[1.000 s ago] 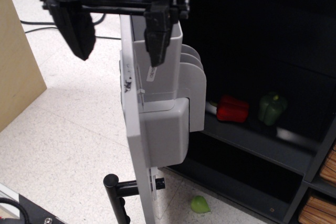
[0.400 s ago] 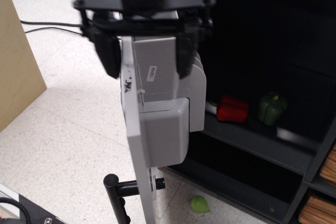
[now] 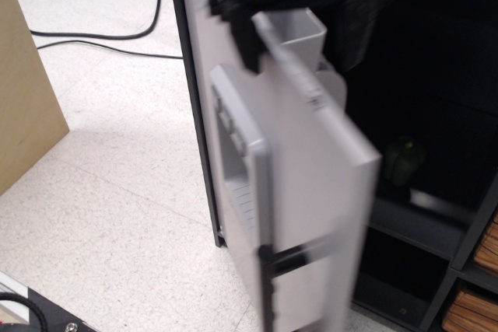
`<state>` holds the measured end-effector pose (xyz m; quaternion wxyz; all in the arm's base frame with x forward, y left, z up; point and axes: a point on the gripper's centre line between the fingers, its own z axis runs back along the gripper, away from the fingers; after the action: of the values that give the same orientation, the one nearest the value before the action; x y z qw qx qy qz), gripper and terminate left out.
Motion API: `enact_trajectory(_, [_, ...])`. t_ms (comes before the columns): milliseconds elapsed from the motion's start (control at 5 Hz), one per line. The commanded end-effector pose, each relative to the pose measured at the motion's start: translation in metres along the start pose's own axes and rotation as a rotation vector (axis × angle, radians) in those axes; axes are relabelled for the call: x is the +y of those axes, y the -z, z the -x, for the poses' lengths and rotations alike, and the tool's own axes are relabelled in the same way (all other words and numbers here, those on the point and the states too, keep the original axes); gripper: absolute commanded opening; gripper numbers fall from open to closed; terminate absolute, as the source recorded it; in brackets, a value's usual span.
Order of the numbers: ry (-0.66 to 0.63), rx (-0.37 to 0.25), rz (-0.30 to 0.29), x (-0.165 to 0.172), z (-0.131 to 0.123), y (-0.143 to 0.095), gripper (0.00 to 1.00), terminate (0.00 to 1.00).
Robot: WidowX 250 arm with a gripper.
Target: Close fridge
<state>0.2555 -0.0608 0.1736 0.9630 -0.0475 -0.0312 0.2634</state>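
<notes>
The fridge door (image 3: 311, 192) is part-way open and blurred with motion. Its light grey front faces me, with the recessed dispenser panel (image 3: 236, 162) on its left and the black bar handle (image 3: 269, 285) low down. A grey inner door bin (image 3: 302, 30) shows above the door's top edge. The fridge's black body (image 3: 436, 99) stands open behind it on the right. My gripper (image 3: 303, 33) is open at the top of the door. One dark finger (image 3: 247, 43) is on the door's outer side, the other (image 3: 359, 30) on its inner side.
A green pepper (image 3: 405, 162) sits on a shelf inside the fridge. A tan wooden panel (image 3: 23, 91) stands at the left. A black cable (image 3: 101, 36) runs over the speckled floor. Wooden slats (image 3: 476, 301) show at the lower right.
The door has swung from edge-on toward the fridge body, so its front now faces me. My gripper moved right with it. The red pepper is now hidden behind the door.
</notes>
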Motion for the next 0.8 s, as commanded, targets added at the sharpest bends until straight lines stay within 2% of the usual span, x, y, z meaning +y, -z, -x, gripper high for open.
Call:
enact_trajectory(0, [0.022, -0.075, 0.078, -0.029, -0.018, -0.035, 1.0, 0.0])
enact_trajectory(200, [0.115, -0.088, 0.083, -0.018, -0.001, -0.042, 1.0, 0.0])
enact_trajectory(400, [0.236, -0.114, 0.032, 0.004, 0.025, -0.028, 1.0, 0.0])
enact_trajectory(600, [0.333, -0.127, 0.006, 0.028, 0.045, -0.018, 1.0, 0.0])
